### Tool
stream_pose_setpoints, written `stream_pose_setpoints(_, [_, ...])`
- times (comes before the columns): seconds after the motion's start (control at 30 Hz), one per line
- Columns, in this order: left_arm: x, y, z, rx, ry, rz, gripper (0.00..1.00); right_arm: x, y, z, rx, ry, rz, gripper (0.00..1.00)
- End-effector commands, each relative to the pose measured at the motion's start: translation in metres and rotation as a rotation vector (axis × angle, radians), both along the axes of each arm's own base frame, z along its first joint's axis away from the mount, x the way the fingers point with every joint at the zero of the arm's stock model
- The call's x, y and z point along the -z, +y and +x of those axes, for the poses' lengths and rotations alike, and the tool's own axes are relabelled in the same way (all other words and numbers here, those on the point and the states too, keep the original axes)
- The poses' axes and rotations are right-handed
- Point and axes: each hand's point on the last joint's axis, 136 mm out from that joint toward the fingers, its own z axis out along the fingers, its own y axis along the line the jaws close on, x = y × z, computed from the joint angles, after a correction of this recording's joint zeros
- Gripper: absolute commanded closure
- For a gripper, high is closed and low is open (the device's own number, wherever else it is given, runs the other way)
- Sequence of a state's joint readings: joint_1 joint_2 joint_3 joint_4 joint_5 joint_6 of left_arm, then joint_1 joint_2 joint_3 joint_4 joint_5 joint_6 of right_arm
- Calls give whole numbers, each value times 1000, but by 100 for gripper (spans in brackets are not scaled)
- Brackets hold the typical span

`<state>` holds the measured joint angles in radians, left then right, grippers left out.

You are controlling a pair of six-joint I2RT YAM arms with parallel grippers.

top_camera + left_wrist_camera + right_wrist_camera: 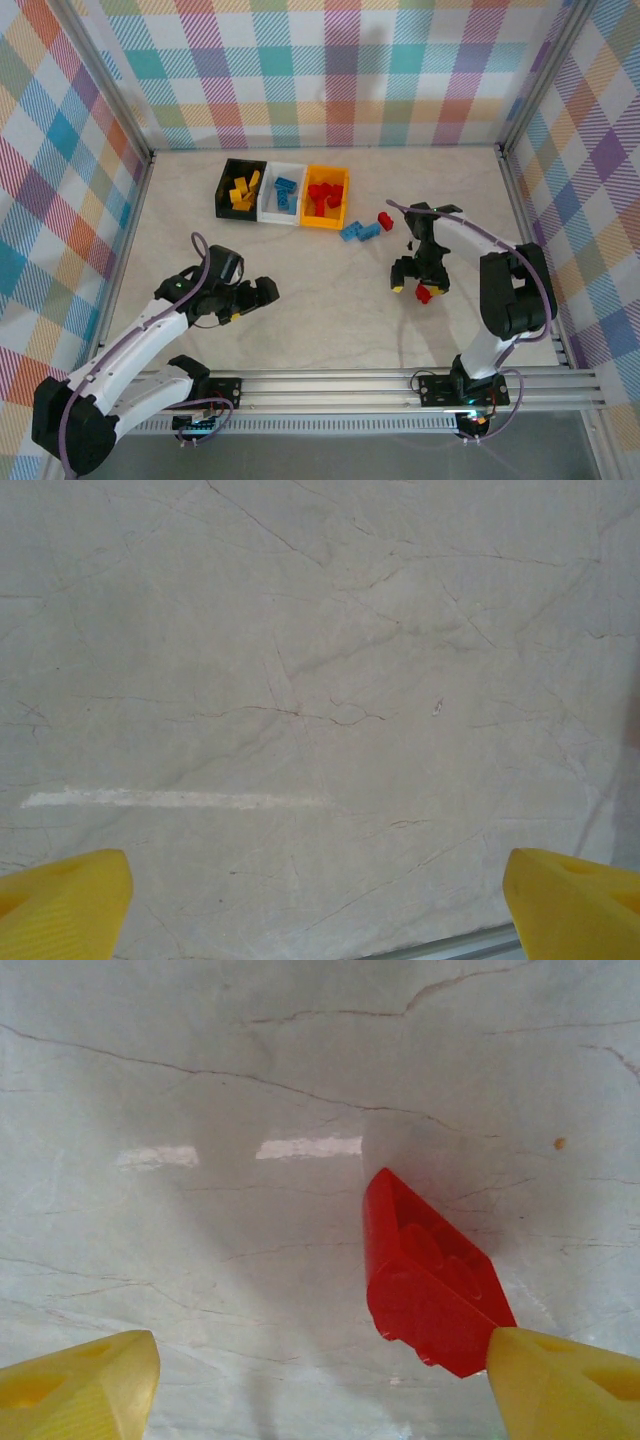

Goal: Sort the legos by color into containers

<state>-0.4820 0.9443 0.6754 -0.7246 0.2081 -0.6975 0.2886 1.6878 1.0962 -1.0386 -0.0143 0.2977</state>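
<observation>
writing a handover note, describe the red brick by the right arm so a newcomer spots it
On the right half of the table, find the right arm bending down. The red brick lies between its open jaws, close to one of them. It lies alone, apart from the loose bricks beside the orange bin.

Top camera looking down from six o'clock (high, set back), wrist cameras facing the table [320, 680] closely, right sharing the red brick [425, 1285].
</observation>
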Motion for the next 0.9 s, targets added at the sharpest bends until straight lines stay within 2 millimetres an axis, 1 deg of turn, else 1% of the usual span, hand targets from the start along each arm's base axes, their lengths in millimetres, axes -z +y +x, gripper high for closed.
stream_pose_setpoints(0.0, [4,-4,2,-11,17,-11,5,7,-6,3,-14,10,-16,15])
stream_pose_setpoints(0.23, [5,-7,8,-25,19,-17,4,10,-14,12,-15,9,-29,16])
stream_pose_setpoints(0.4, [8,-8,10,-27,26,-14,4,15,-15,13,-11,20,-17,17])
stream_pose_setpoints(0.47, [9,-7,9,-29,29,-13,4,18,-13,11,-8,35,-6,20])
stream_pose_setpoints(0.53, [10,-7,9,-34,32,-14,4,22,-12,7,-6,50,2,25])
stream_pose_setpoints(0.63, [12,-7,9,-46,37,-17,4,27,-12,4,3,61,1,37])
stream_pose_setpoints(0.77, [12,-6,7,-54,36,-19,4,32,-13,0,14,73,-4,46])
stream_pose_setpoints(0.87, [12,-4,6,-56,36,-14,4,33,-14,0,19,73,-11,56])
